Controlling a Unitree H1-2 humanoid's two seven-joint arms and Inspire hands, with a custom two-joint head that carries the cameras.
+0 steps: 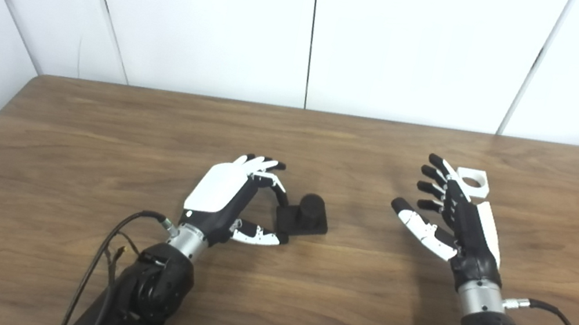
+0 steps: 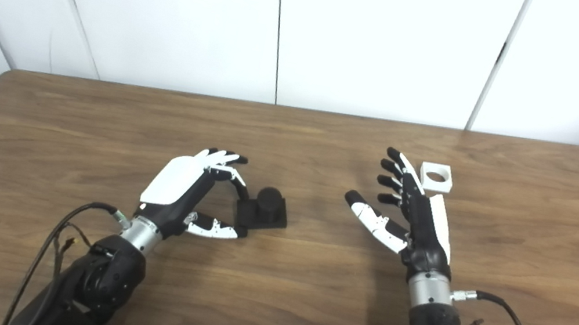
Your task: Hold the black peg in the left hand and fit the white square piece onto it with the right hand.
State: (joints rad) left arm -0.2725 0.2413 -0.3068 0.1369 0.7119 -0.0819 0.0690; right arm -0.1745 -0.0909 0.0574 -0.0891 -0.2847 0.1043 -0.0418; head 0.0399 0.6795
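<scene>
Left eye view: my left hand point(image 1: 227, 199) curls at centre frame, fingertips touching the black peg point(image 1: 304, 217) on the table point(image 1: 62, 148), not yet lifting it.

Right eye view: my right hand point(image 2: 409, 218) is spread and empty, the white square piece point(image 2: 436, 176) just beyond its fingertips, right of centre. I judge this the grasping stage; next, close my right hand on the white piece.

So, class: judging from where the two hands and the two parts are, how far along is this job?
Barely begun. Nothing is assembled. The left hand has its fingers around the base of the black peg, which sits on the table, not lifted. The right hand is open beside the white square piece, untouched. Still to come: lifting, grasping, fitting.
</scene>
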